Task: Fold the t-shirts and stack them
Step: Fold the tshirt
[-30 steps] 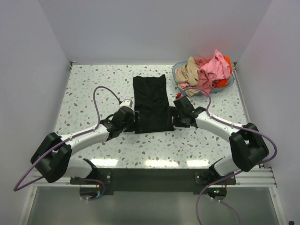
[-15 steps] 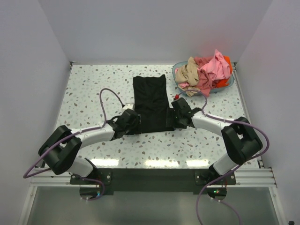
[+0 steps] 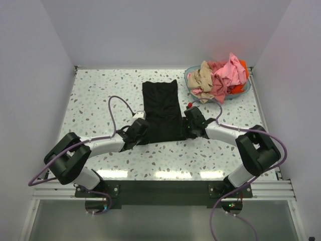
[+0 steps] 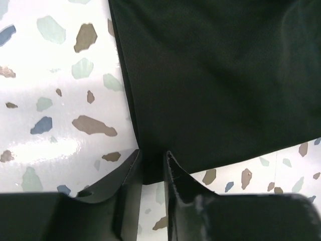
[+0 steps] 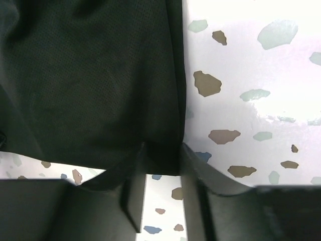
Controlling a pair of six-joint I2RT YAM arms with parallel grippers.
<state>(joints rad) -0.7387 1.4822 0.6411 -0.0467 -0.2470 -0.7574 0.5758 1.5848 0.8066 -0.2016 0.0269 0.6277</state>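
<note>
A large black t-shirt (image 3: 161, 108) lies as a long folded strip on the speckled table, running from the middle toward me. My left gripper (image 3: 145, 131) sits at its near left corner, and in the left wrist view the gripper (image 4: 153, 160) is closing on that corner of the black cloth (image 4: 215, 75). At the near right corner, my right gripper (image 3: 186, 129) has its fingers closing on the shirt's edge, seen in the right wrist view (image 5: 163, 153) with black cloth (image 5: 90, 80) filling the gap. Pink (image 3: 228, 73), tan (image 3: 201, 75) and orange-red (image 3: 243, 65) t-shirts are heaped at the back right.
The heap of shirts sits in a teal round basket (image 3: 246, 89) in the back right corner. White walls close in the table (image 3: 100, 95) on three sides. Both arms' purple cables (image 3: 118, 100) loop above the tabletop beside the shirt.
Both arms slid inward to the black shirt's near corners. Both grippers went from open to partly closed on the cloth, and are still closing.
</note>
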